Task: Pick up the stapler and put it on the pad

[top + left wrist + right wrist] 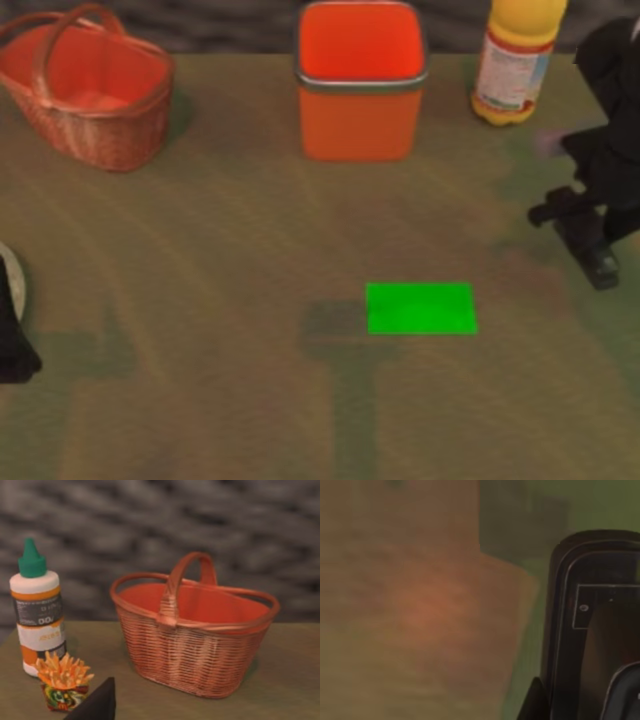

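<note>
The stapler (598, 262), a short dark bar with a lighter tip, lies on the table at the far right. My right gripper (580, 225) is low over it, open, with its jaws on either side of the stapler's body. In the right wrist view the stapler (600, 630) fills the right side, and one dark fingertip (535, 702) sits just beside its edge. The pad (420, 307), a flat bright green rectangle, lies bare near the table's middle, well left of the stapler. My left gripper (15, 355) is parked at the left edge; one fingertip (100, 700) shows in its wrist view.
Along the back stand a woven orange basket (90, 85) at left, an orange bin (360, 85) in the middle and a yellow bottle (515, 60) at right. The left wrist view shows a white bottle with a green cap (39, 615) and a box of fries (62, 680).
</note>
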Action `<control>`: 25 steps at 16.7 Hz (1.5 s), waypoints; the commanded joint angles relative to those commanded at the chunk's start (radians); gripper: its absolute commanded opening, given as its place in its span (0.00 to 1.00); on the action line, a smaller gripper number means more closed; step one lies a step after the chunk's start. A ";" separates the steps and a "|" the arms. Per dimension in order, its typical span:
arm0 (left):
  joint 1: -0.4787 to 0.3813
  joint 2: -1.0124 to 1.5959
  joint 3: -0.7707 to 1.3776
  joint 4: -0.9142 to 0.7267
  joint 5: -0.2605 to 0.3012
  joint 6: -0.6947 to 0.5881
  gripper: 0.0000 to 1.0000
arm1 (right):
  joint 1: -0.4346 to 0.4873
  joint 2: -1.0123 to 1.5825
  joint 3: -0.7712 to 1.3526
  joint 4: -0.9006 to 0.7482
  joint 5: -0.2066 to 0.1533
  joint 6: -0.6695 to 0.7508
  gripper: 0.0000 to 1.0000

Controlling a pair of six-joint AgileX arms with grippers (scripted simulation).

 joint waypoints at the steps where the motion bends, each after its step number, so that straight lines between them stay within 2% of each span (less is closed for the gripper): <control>1: 0.000 0.000 0.000 0.000 0.000 0.000 1.00 | 0.001 -0.016 0.027 -0.051 0.000 0.000 0.00; 5: 0.000 0.000 0.000 0.000 0.000 0.000 1.00 | 0.003 -0.072 0.103 -0.170 0.000 -0.002 0.00; 10: 0.000 0.000 0.000 0.000 0.000 0.000 1.00 | -0.001 -0.072 0.103 -0.172 0.000 0.000 0.00; 14: 0.000 0.000 0.000 0.000 0.000 0.000 1.00 | 0.027 -0.049 0.136 -0.189 0.001 0.102 0.00; 16: 0.000 0.000 0.000 0.000 0.000 0.000 1.00 | 0.052 -0.029 0.167 -0.206 0.001 0.217 0.00; 19: 0.000 0.000 0.000 0.000 0.000 0.000 1.00 | 0.100 -0.001 0.213 -0.235 0.003 0.466 0.00; 25: 0.000 0.000 0.000 0.000 0.000 0.000 1.00 | 0.219 0.044 0.280 -0.298 0.004 1.189 0.00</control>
